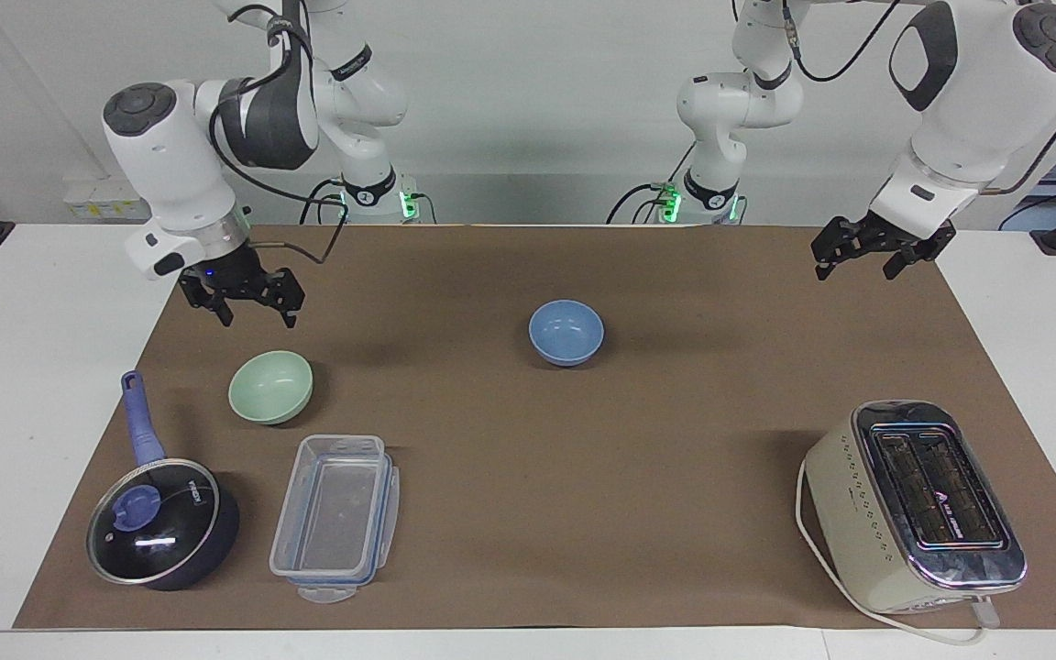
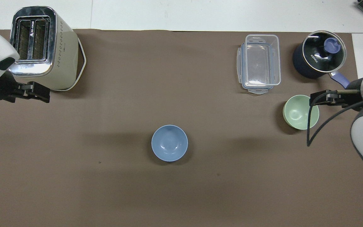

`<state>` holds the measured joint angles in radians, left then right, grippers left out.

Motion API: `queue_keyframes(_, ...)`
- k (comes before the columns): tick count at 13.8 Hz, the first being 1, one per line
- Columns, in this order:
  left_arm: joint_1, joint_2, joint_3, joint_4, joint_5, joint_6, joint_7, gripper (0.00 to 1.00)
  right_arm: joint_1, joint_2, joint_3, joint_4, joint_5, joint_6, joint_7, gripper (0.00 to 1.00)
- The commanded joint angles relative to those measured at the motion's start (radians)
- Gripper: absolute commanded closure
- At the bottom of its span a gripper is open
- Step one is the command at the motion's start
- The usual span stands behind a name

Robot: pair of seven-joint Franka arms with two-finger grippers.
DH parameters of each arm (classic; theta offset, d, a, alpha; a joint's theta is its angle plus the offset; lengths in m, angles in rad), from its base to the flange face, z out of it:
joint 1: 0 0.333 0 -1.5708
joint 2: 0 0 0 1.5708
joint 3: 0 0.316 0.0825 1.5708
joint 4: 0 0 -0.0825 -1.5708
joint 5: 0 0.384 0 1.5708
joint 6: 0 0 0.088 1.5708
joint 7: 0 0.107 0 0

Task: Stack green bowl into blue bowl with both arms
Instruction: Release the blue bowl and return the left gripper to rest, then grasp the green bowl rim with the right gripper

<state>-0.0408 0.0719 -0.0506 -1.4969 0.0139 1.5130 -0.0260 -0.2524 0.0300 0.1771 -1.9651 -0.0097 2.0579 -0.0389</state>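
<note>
Currently green bowl (image 1: 270, 387), blue bowl (image 1: 566, 332) empty, apart; both hands open.

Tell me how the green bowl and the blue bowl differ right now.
The green bowl is pale mint; the blue bowl is periwinkle. The green bowl sits toward the right arm's end of the table, the blue bowl mid-mat and nearer the robots. Both are upright, empty and similar in size.
</note>
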Motion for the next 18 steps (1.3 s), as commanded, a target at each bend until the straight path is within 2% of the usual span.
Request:
queue_keyframes(1,0.009,-0.085,0.0,-0.11,0.006,0.073,0.008,0.0,-0.06,0.043,0.007,-0.063,0.019,0.131,-0.102,0.0)
queue_keyframes(5,0.012,-0.086,-0.002,-0.108,-0.006,0.076,0.006,0.0,-0.126,0.168,0.007,-0.063,0.019,0.266,-0.211,0.0)
queue_keyframes(9,0.013,-0.086,0.0,-0.108,-0.006,0.076,0.005,0.0,-0.139,0.208,0.007,-0.093,0.019,0.301,-0.22,0.0)
queue_keyframes(10,0.013,-0.086,0.0,-0.108,-0.006,0.076,0.005,0.0,-0.152,0.231,0.008,-0.098,0.019,0.324,-0.223,0.02)
queue_keyframes(11,0.012,-0.086,0.0,-0.106,-0.006,0.076,0.005,0.0,-0.157,0.234,0.009,-0.098,0.02,0.321,-0.237,0.11)
queue_keyframes(14,0.013,-0.086,0.0,-0.108,-0.006,0.076,0.005,0.0,-0.157,0.228,0.01,-0.092,0.05,0.314,-0.245,0.13)
queue_keyframes(16,0.012,-0.086,0.0,-0.108,-0.006,0.076,0.005,0.0,-0.154,0.222,0.01,-0.089,0.051,0.309,-0.248,0.22)
queue_keyframes(17,0.012,-0.086,0.0,-0.108,-0.006,0.076,0.005,0.0,-0.154,0.222,0.01,-0.089,0.051,0.307,-0.248,0.33)
queue_keyframes(18,0.012,-0.086,0.0,-0.106,-0.006,0.076,0.005,0.0,-0.154,0.222,0.01,-0.087,0.051,0.304,-0.249,0.51)
